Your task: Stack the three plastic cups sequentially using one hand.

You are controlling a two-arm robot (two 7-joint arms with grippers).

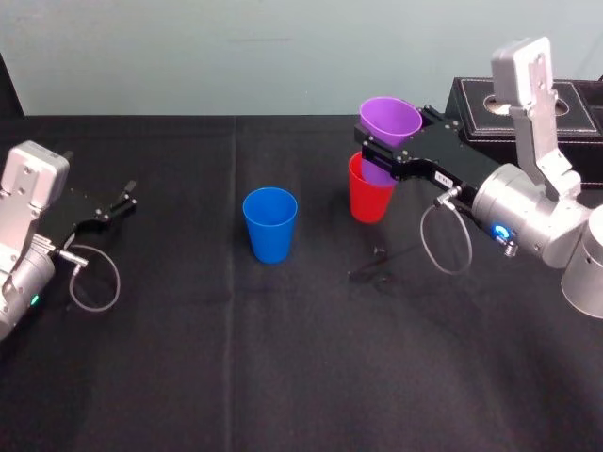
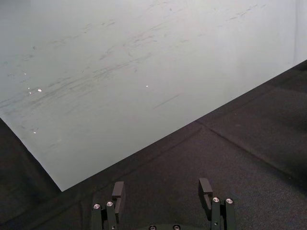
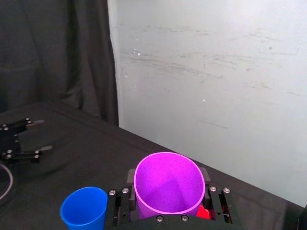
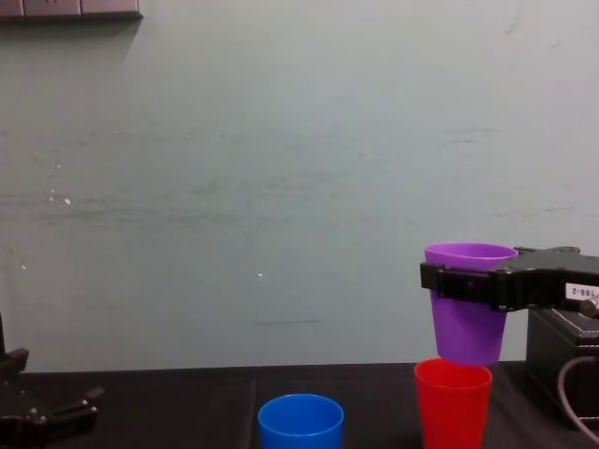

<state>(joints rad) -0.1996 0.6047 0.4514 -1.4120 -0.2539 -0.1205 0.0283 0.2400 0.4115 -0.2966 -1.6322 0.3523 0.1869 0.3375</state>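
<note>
**Right gripper (image 1: 379, 153) holding the purple cup (image 1: 388, 120) over the red cup (image 1: 370, 200).** The jaws are closed on the purple cup's upper wall, just under its rim, one finger on each side; they hold nothing else. In the chest view the purple cup's base is level with the red cup's mouth, touching it or nearly so. It also looks set a little to the robot's right of the red cup's centre. Whether the base has entered the mouth I cannot tell.

The red cup stands upright, mouth up, on the black tablecloth (image 1: 283, 377). The blue cup (image 1: 270, 224) stands upright to the red cup's left, well apart from it. A black box (image 1: 490, 108) sits behind and to the right of the red cup. The left gripper (image 1: 121, 202) rests far to the red cup's left, beyond the blue cup, its jaws spread wide and empty.

**Step in hand, as I judge it:** seating the purple cup in the red one.
- **Alignment:** the purple cup should be square over the red mouth and upright before it goes down. A base that catches the rim would likely tip or push the light red cup.
- **Descent and release:** a slow, straight descent seems best, with release only once the tapered walls bear on each other. Opening early would let the cup drop crooked.
- **Withdrawal:** the fingers should open wide enough to clear the rim.

The blue cup is not yet stacked.
</note>
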